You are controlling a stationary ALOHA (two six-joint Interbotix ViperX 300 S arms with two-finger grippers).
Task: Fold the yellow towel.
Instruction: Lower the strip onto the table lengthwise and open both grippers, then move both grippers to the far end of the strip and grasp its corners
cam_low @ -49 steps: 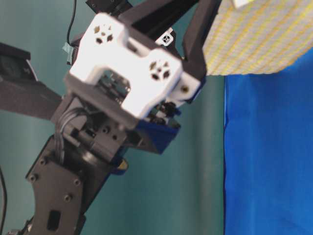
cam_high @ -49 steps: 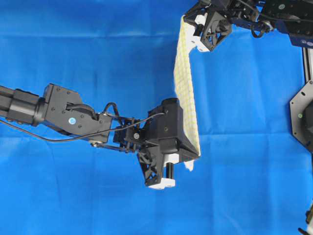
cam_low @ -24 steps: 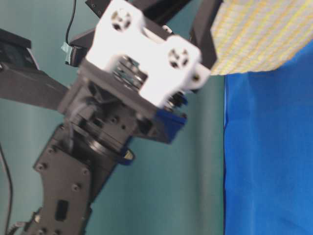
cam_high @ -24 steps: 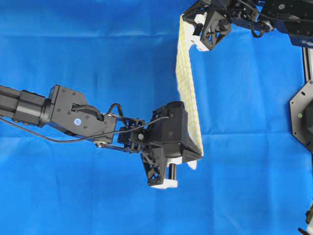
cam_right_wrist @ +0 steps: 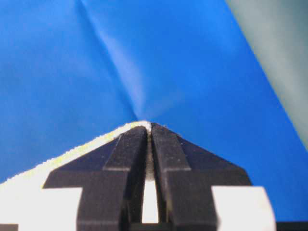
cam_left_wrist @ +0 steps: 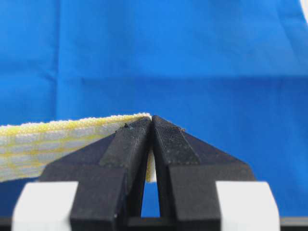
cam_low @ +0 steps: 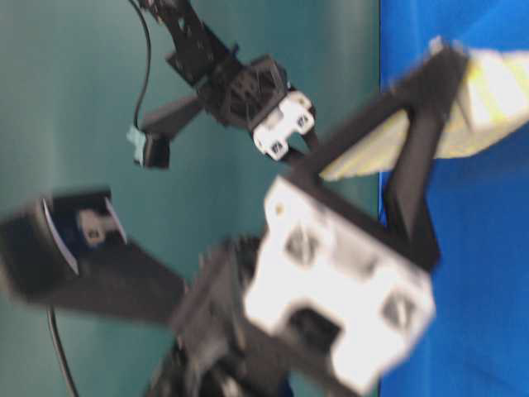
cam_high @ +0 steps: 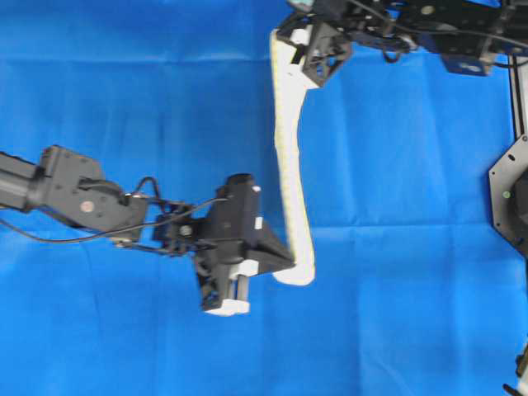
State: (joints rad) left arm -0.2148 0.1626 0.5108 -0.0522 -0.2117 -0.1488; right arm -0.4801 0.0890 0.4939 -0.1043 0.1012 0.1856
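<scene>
The yellow towel [cam_high: 287, 157], a thin yellow-and-white checked cloth, hangs stretched edge-up above the table between my two grippers. My left gripper [cam_high: 290, 262] is shut on its near corner; in the left wrist view the towel [cam_left_wrist: 53, 144] trails off to the left from the pinched black fingertips [cam_left_wrist: 134, 139] of that gripper [cam_left_wrist: 151, 119]. My right gripper [cam_high: 290, 41] is shut on the far corner at the top of the overhead view. In the right wrist view the towel's hem [cam_right_wrist: 72, 155] runs left from the closed gripper [cam_right_wrist: 148, 125]. The table-level view is blurred; the towel [cam_low: 496, 99] shows at upper right.
A large plain blue cloth [cam_high: 124, 99] covers the table under both arms, with a crease [cam_high: 412, 227] running across it. A black arm base [cam_high: 511, 194] stands at the right edge. In the table-level view a teal wall [cam_low: 74, 124] lies behind the arms.
Both grippers have carried the towel to the left. The towel is still nearly edge-on to the overhead camera. The left arm has drawn back leftward and the right gripper has reached further left.
</scene>
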